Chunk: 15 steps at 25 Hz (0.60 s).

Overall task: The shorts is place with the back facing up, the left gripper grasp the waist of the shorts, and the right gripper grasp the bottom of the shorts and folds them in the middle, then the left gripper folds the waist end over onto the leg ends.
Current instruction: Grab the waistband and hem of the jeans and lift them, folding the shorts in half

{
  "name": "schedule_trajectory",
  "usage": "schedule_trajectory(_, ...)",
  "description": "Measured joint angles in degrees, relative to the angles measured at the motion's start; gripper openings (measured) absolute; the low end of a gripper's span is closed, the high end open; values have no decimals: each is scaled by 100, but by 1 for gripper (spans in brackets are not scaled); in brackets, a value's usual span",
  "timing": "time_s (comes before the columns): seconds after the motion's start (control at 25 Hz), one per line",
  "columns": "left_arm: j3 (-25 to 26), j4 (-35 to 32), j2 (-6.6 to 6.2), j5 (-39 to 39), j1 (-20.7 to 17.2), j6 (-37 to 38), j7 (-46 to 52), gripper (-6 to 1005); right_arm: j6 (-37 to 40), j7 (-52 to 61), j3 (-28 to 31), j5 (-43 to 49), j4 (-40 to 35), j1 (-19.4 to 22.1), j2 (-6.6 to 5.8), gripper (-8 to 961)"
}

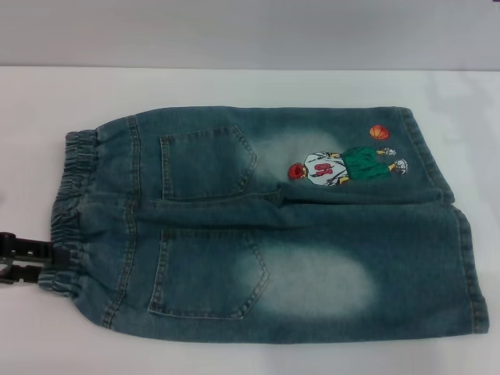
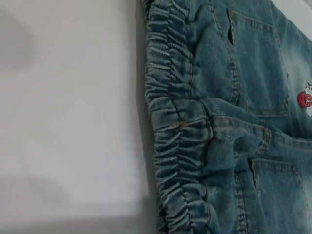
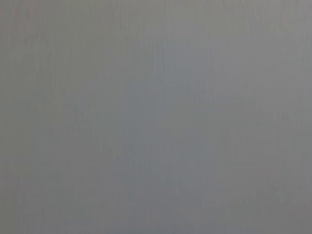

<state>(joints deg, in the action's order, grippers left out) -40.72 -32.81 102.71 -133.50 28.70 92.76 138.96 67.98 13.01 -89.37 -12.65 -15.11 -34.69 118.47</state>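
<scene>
A: Where are things?

B: The shorts (image 1: pixel 266 226) lie flat, pockets up, filling the middle of the head view; the waist (image 1: pixel 69 211) is at the left, the leg hems (image 1: pixel 469 266) at the right. The left gripper (image 1: pixel 35 262) sits at the lower left, against the waist.

A: Fingers?

B: They are partly spread, not pinching. The right gripper isn't visible.

A: Advice?

B: Probably pinch the whole gathered band before lifting.

White table (image 1: pixel 234 86), grey wall (image 1: pixel 250 31)
</scene>
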Motion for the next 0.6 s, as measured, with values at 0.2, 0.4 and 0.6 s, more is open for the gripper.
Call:
schedule_trajectory(0.2, -15, -25, 21, -18, 9, 0, 0, 628, -4, 0, 7, 0, 9, -2, 0, 547)
schedule_trajectory(0.4, -123, -38, 34, -73, 37, 12, -9, 627, -5, 0, 25, 0, 15, -3, 0, 547)
schedule_trajectory(0.6, -115, -52, 38, -75, 39, 12, -91, 625, -6, 0, 52, 0, 25, -3, 0, 548)
